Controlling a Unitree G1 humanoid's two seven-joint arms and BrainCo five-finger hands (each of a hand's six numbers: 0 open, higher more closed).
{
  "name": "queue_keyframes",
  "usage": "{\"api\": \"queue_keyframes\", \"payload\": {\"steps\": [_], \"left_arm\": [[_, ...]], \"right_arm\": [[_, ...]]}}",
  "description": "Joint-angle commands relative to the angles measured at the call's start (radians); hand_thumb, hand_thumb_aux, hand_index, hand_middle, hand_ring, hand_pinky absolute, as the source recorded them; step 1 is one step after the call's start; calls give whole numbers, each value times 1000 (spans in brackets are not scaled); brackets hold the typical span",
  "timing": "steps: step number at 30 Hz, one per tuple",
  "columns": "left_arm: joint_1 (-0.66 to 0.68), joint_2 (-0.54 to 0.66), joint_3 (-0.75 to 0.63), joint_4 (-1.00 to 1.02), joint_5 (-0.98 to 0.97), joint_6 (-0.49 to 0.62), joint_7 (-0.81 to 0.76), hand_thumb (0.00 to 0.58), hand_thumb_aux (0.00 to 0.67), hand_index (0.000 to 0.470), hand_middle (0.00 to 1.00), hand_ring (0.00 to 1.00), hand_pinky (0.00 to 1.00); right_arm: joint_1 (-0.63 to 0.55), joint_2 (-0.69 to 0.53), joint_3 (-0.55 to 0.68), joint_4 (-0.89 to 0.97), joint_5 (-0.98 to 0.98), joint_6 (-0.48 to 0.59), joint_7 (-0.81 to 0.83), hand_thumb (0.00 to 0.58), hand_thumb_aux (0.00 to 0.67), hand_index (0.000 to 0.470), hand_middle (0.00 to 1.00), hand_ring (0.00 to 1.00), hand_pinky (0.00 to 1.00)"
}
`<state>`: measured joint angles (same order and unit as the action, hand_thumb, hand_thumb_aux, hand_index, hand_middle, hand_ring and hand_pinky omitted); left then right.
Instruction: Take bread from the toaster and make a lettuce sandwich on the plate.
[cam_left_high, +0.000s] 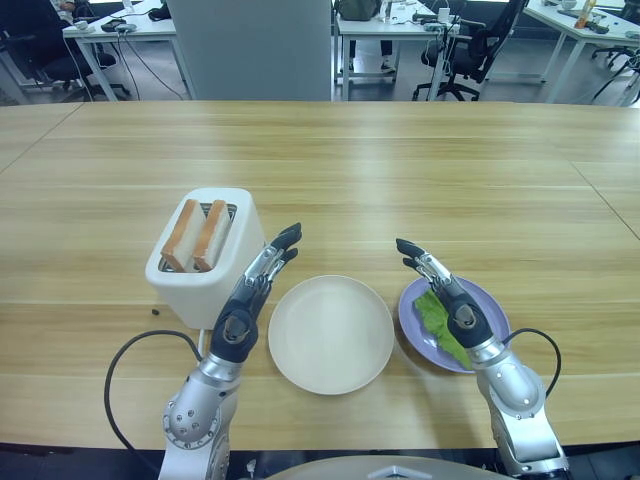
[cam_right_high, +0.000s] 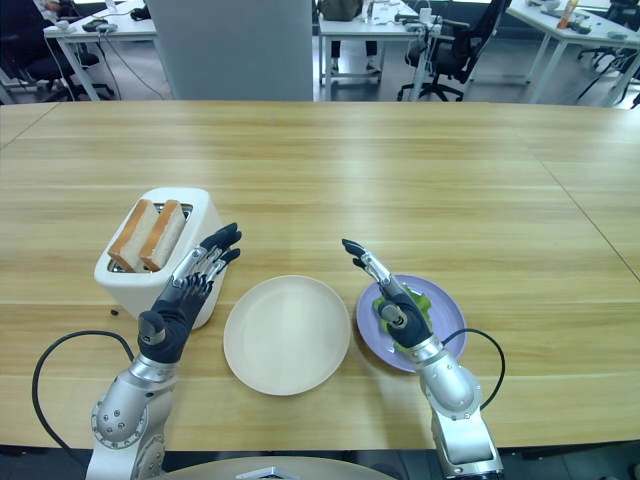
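**Both hands empty, bread in toaster, lettuce on side plate**

White toaster (cam_left_high: 205, 270) stands on the wooden table (cam_left_high: 400, 170), robot's left side. Two bread slices (cam_left_high: 196, 236) stand upright in its slots, tops sticking out, side by side. Cream plate (cam_left_high: 331, 334) sits in the middle, near the front edge, nothing on it. Purple plate (cam_left_high: 492, 318) is just beside it on the right, the two rims close, contact unclear. Lettuce leaf (cam_left_high: 437, 322) lies on the purple plate.

Left hand (cam_left_high: 250, 298): fingers stretched out and spread, holding nothing, between the toaster and the cream plate, fingertips pointing forward and up. Right hand (cam_left_high: 446, 292): fingers straight and together, holding nothing, over the purple plate and above the lettuce; it doesn't touch the leaf.

View differences: in the left eye view the leaf reads as one long green strip beside the right hand, and the left hand sits by the toaster's right corner. In the right eye view the right hand covers most of the leaf, green peeking out on both sides, and the left hand overlaps the toaster's front face.

A black cable (cam_left_high: 118, 372) loops in the air by the left arm, and a second cable (cam_left_high: 548, 352) loops by the right arm.
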<state>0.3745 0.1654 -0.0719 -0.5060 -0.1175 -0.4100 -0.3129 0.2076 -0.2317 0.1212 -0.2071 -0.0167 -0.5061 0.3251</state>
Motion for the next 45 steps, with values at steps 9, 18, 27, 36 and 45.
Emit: {"api": "queue_keyframes", "payload": {"steps": [9, 18, 27, 36, 45], "left_arm": [[-11, 8, 9, 45, 73, -30, 27, 0, 0, 0, 0, 0, 0], [-174, 187, 398, -81, 528, 225, 197, 0, 0, 0, 0, 0, 0], [-300, 484, 429, 48, 1015, 507, 92, 0, 0, 0, 0, 0, 0], [-377, 528, 264, 271, 1137, 618, 34, 0, 0, 0, 0, 0, 0], [-466, 546, 175, 447, 1120, 638, 78, 0, 0, 0, 0, 0, 0]], "right_arm": [[0, -17, 8, 26, -15, -29, 2, 0, 0, 0, 0, 0, 0], [4, -28, -15, 36, -84, -25, -35, 0, 0, 0, 0, 0, 0], [-14, -171, -124, 40, -431, -22, -175, 0, 0, 0, 0, 0, 0], [-7, -259, -111, 69, -577, -47, -246, 0, 0, 0, 0, 0, 0], [-1, -380, -114, 156, -677, 1, -243, 0, 0, 0, 0, 0, 0]]}}
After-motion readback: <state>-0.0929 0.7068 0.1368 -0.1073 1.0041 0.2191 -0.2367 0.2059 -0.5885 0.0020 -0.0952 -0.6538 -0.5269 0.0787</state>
